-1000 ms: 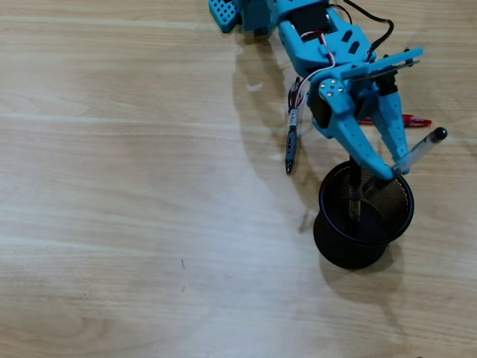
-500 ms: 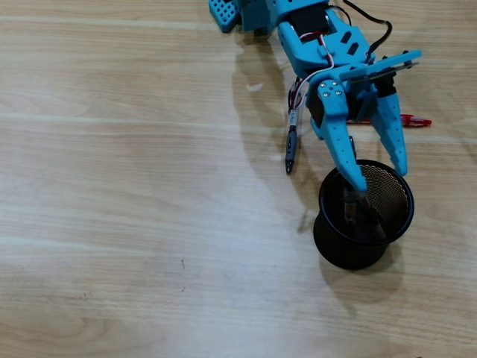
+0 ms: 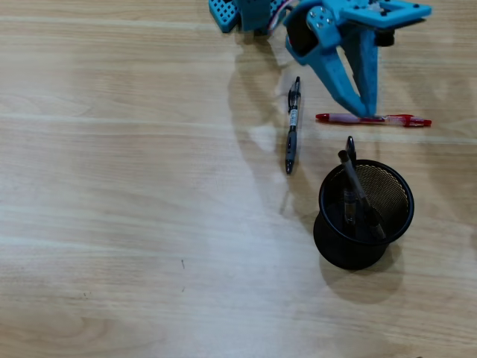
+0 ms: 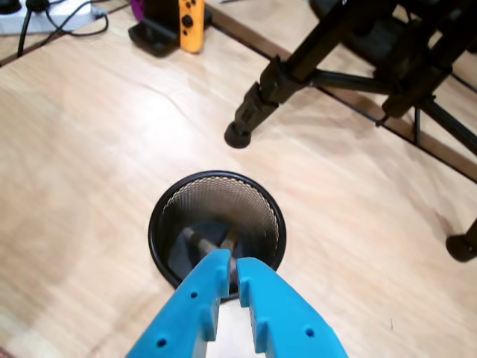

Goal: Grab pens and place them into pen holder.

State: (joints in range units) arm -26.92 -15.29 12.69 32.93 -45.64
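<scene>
The pen holder (image 3: 322,200) is a black mesh cup standing at the lower right of the overhead view. Two dark pens (image 3: 350,179) lean inside it. A black pen (image 3: 291,128) lies on the table to its upper left. A red pen (image 3: 373,118) lies flat above the cup. My blue gripper (image 3: 365,110) hangs over the red pen's middle, shut and holding nothing. In the wrist view the gripper (image 4: 232,262) points at the pen holder (image 4: 153,224), with the pens (image 4: 195,240) visible at its bottom.
The arm's blue base (image 3: 227,13) sits at the top edge of the overhead view. In the wrist view, black tripod legs (image 4: 253,112) and a foot (image 4: 462,246) stand beyond the cup, and a yellow controller (image 4: 191,22) sits in a dock at the far edge.
The gripper let a clear-barrelled pen drop into the holder, then drew back toward the base and closed. It now hangs over the red pen, and the black pen is uncovered.
</scene>
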